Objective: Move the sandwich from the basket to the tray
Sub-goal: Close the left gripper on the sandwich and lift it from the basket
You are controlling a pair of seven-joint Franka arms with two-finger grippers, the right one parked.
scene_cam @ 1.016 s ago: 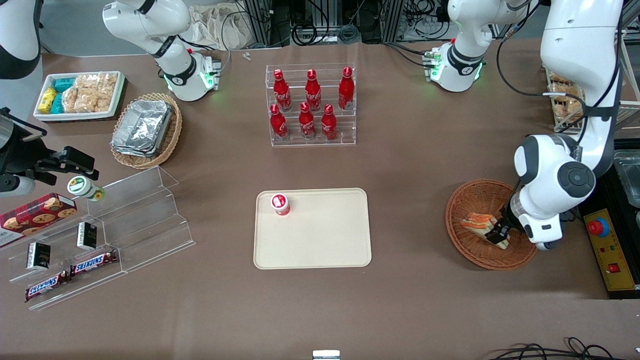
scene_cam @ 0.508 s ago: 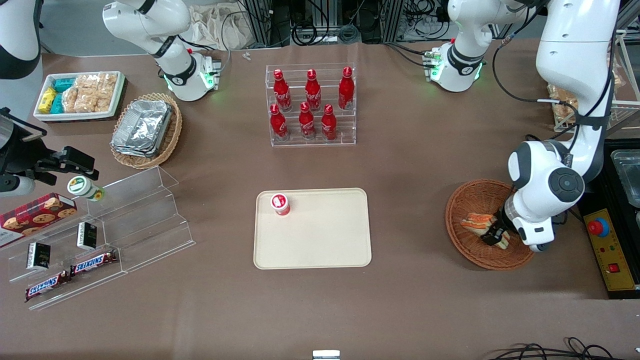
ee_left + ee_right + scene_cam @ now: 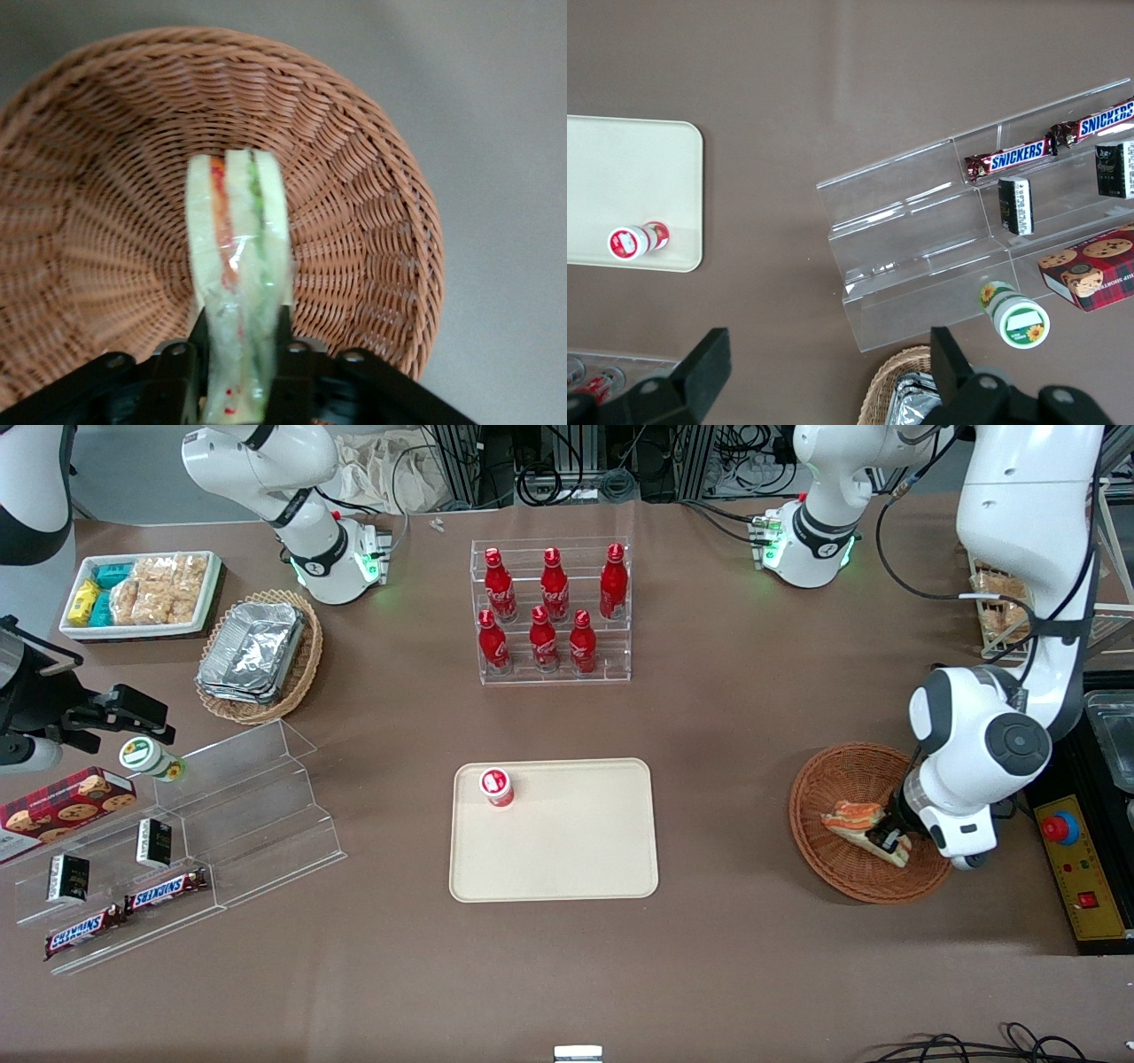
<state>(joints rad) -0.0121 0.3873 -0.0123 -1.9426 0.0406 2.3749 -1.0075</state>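
Snickers bars (image 3: 124, 911) on clear shelf: only legible brand, aside from script on cola bottles (image 3: 549, 611). Tray (image 3: 567, 868) carries red-capped cup (image 3: 497, 786), no sandwich yet. My gripper (image 3: 886, 839) pinches sandwich (image 3: 855, 817) over basket (image 3: 819, 779): grasp done, transfer and release left.

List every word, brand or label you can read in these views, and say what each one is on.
"SNICKERS": on the two bars on the clear stepped shelf.
Red bottles: white script, too small to read.
Cookie box, small dark packs, round tubs: unreadable.
Sandwich, held by the tool over the basket: no text.
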